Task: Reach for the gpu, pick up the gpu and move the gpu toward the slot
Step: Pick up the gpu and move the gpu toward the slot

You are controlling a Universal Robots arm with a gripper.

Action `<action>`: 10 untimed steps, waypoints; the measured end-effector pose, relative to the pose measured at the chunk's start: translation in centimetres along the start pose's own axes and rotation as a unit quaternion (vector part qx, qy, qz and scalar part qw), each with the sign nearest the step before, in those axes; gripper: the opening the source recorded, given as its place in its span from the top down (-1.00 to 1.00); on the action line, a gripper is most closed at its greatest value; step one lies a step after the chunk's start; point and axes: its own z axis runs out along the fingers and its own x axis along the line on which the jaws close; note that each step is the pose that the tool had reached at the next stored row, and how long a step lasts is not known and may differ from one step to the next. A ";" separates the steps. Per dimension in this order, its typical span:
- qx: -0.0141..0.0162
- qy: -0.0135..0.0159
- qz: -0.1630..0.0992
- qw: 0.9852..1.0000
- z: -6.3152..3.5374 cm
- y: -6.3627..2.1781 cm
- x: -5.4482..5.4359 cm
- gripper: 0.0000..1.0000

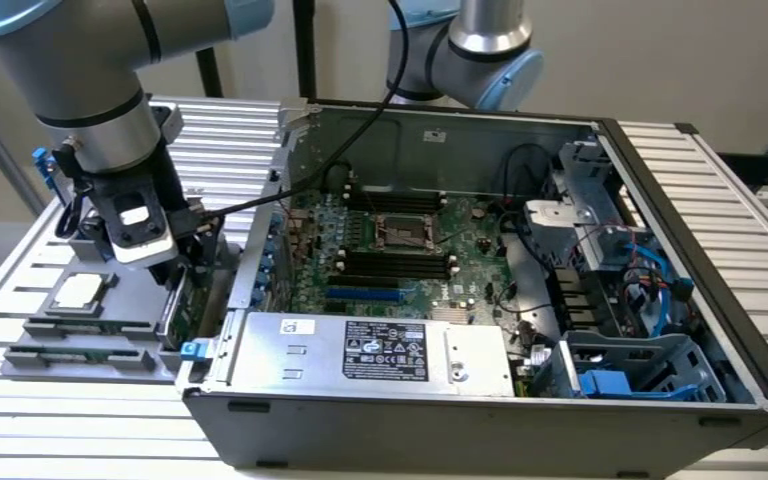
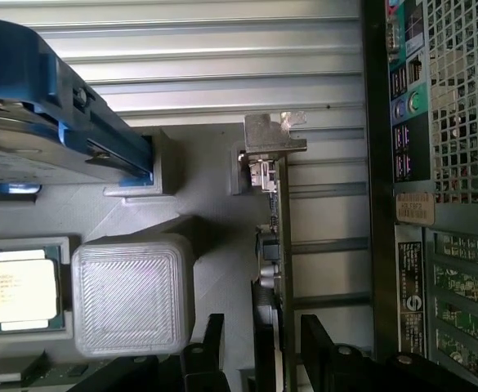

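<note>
Gripper (image 2: 265,359) poised over the gpu (image 2: 277,237), which stands on edge in a grey holder (image 2: 214,196) just beside the open computer case (image 1: 491,420).

On the slatted table (image 1: 704,180), the dark fingers (image 2: 316,347) are apart, one on each side of the card and seemingly not yet closed on it. The gpu looks light, thin and stiff, but fragile. Judging by this, it is best gripped on the bare board faces near its upper edge, away from the components and the silver end bracket (image 2: 271,135). The white label (image 1: 384,350) on the power supply, the sticker (image 2: 414,208) on the case's back and the print on the square chip (image 2: 22,287) are too small to read.
</note>
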 end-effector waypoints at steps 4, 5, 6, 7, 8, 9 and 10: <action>0.000 0.000 0.000 1.000 0.03 0.01 0.0 0.18; 0.000 0.000 0.000 1.000 0.03 0.01 0.0 0.18; 0.000 0.000 0.000 1.000 0.04 0.02 0.0 0.18; 0.000 0.000 0.000 1.000 0.04 0.03 0.0 0.18; 0.000 -0.001 0.000 1.000 0.04 0.04 0.0 0.18; 0.000 -0.001 0.000 1.000 0.04 0.05 0.0 0.18; 0.000 -0.001 0.000 1.000 0.04 0.07 0.0 0.18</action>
